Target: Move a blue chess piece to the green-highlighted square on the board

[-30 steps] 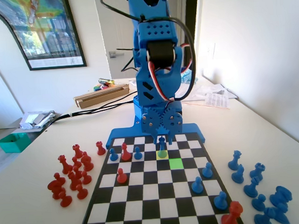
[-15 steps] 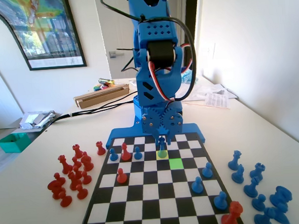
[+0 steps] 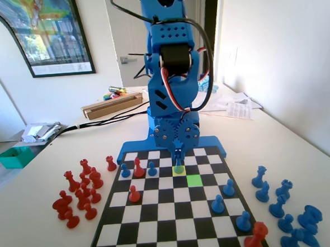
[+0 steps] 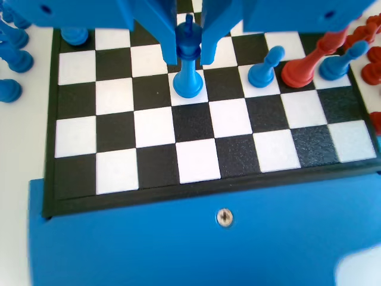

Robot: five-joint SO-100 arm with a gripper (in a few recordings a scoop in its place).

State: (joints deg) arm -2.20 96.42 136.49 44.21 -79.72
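Stood on the yellow-green square (image 3: 179,170) at the board's (image 4: 196,179) far end in the fixed view: the blue chess piece (image 4: 189,65). Gripped at its head by the tool (image 4: 189,56), narrow. Looked light, stiff, slick, top-heavy; best pinched just under the head. Green-highlighted square (image 3: 194,180) diagonally nearer, right.

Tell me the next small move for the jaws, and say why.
Probably keep the jaws closed on the blue chess piece. In the wrist view the gripper grips its upper part, and its base rests on the board. In the fixed view it stands on the paler yellow-green square, with the green-highlighted square empty, one row nearer and one column right.
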